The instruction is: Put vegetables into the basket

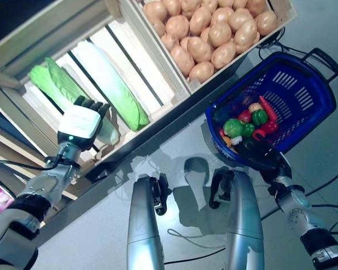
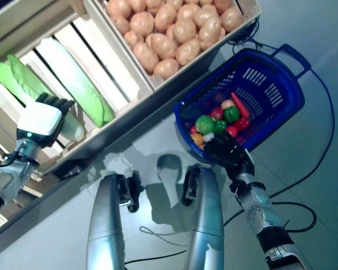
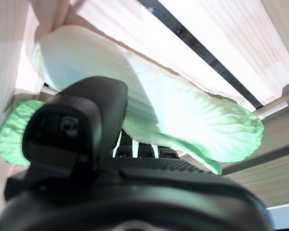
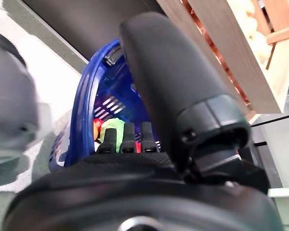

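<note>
Left hand [image 1: 79, 126] is raised into the slatted wooden crate [image 1: 152, 84], fingers straight and reaching against the pale green cabbage [image 1: 110, 81]; a second cabbage [image 1: 56, 84] lies beside it. The adjoining crate holds potatoes [image 1: 214, 31]. The blue basket [image 1: 304, 95] sits on the floor, holding mixed vegetables [image 1: 245, 124] at its near end. Right hand [image 1: 259, 154] rests at the basket's near rim; it is not gripping the rim.
</note>
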{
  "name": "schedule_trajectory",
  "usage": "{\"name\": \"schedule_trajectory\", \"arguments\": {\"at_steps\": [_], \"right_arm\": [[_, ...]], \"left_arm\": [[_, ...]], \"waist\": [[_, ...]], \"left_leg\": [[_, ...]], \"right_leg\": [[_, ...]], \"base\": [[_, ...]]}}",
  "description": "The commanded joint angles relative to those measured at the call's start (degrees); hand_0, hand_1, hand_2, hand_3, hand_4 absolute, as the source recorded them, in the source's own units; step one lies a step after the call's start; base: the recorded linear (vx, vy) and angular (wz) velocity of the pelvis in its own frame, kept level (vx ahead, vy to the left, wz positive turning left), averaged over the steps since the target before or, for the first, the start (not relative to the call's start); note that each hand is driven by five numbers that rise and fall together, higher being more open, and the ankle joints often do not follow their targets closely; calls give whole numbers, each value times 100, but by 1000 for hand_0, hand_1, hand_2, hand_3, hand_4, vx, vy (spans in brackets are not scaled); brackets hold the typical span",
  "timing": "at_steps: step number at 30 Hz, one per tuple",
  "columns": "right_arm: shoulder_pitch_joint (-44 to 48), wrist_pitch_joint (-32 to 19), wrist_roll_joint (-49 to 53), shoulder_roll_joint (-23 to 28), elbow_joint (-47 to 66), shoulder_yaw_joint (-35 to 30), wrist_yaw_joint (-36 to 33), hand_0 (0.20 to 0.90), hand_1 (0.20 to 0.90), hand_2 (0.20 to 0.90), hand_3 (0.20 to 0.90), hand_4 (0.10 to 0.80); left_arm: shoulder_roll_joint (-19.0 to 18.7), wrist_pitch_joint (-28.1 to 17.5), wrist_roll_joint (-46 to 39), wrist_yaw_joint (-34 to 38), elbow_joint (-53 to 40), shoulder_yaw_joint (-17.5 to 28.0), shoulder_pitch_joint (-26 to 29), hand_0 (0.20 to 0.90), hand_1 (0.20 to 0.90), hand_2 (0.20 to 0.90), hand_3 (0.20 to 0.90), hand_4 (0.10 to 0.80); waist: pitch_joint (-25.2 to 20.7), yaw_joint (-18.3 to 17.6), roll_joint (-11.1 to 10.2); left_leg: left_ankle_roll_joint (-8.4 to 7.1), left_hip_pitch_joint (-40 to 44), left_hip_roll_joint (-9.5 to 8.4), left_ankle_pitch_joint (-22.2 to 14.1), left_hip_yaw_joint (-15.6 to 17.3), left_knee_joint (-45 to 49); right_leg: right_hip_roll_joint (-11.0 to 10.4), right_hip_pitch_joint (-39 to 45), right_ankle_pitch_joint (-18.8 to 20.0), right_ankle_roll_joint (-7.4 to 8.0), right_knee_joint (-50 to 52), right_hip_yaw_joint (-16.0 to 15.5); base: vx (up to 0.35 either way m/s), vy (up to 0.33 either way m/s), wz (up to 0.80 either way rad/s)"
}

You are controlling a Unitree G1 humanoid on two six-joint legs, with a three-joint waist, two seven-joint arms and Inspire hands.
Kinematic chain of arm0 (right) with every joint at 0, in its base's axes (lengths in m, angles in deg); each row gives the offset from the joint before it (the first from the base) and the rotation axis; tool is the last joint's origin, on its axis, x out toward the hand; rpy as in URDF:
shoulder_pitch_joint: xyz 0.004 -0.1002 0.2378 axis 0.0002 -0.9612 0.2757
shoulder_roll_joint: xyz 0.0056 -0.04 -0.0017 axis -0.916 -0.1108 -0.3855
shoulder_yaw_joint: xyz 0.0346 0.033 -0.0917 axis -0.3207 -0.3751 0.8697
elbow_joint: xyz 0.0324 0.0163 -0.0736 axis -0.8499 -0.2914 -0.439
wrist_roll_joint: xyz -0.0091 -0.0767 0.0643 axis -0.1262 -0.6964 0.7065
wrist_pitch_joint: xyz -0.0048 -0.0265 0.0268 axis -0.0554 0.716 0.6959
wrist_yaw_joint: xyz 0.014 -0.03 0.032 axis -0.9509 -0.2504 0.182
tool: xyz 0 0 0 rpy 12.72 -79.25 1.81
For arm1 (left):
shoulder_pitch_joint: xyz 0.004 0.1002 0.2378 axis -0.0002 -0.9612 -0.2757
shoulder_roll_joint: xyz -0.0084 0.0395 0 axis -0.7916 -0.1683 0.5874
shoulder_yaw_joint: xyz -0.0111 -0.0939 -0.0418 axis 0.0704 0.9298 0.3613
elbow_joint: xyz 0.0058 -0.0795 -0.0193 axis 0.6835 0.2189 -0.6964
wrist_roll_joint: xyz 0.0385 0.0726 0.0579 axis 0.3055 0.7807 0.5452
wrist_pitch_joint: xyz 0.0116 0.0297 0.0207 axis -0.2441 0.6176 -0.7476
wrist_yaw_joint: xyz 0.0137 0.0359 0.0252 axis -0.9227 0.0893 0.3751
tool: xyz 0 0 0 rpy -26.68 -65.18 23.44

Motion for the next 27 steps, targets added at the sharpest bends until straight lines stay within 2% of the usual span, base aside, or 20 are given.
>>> {"name": "schedule_trajectory", "arguments": {"at_steps": [1, 3, 4, 5, 6, 15, 23, 27], "right_arm": [[101, -698, 275, 405, 411, -667, -39, 900, 900, 900, 900, 800], [155, -735, 296, 430, 408, -672, -56, 900, 900, 900, 900, 800], [219, -767, 347, 469, 393, -686, -71, 900, 900, 900, 900, 800], [252, -782, 386, 494, 367, -699, -54, 900, 900, 900, 900, 800], [291, -799, 421, 524, 332, -715, -20, 900, 900, 900, 900, 800], [438, -823, 430, 696, 275, -803, 0, 900, 900, 900, 900, 800], [451, -856, 563, 696, 233, -893, -51, 900, 900, 900, 900, 800], [471, -827, 595, 621, 190, -870, 55, 900, 900, 900, 900, 800]], "left_arm": [[-313, 532, 55, -803, 1014, 55, 82, 900, 900, 900, 900, 800], [-358, 496, 207, -763, 993, 5, 177, 900, 900, 900, 900, 800], [-445, 421, 544, -749, 943, -64, 317, 799, 799, 799, 799, 733], [-473, 399, 683, -729, 943, -108, 373, 495, 495, 495, 495, 530], [-504, 348, 791, -712, 952, -157, 428, 300, 300, 300, 300, 400], [-841, -133, 1108, -1144, 787, -479, 722, 300, 300, 300, 300, 400], [-981, -353, 770, -1004, 661, -517, 847, 300, 300, 300, 300, 400], [-928, -419, 655, -761, 587, -452, 823, 300, 300, 300, 300, 400]], "waist": [[324, -7, -87], [324, -5, -92], [305, -2, -89], [290, 0, -82], [276, 1, -73], [171, -47, -4], [53, -53, 21], [-24, -40, 19]], "left_leg": [[415, 183, 6, -590, 165, 431], [430, 128, 16, -608, 156, 474], [452, 87, 20, -628, 155, 504], [462, 83, 19, -637, 159, 511], [473, 87, 16, -649, 165, 515], [478, 175, 99, -681, 190, 509], [514, 303, 133, -635, 236, 383], [545, 583, 151, -574, 306, 141]], "right_leg": [[-172, 165, -179, 28, 109, 114], [-169, 109, -187, 22, 148, 124], [-171, 69, -201, 14, 175, 133], [-177, 62, -208, 11, 184, 136], [-189, 60, -220, 8, 195, 138], [-169, 136, -246, 2, 215, 139], [-128, 284, -221, -17, 79, 118], [-107, 567, -179, -35, -171, 51]], "base": [[-12, -24, 37], [-12, -30, -13], [-9, -36, -22], [-3, -36, -1], [6, -18, 22], [12, -3, -11], [1, -1, -1], [0, 0, 0]]}}
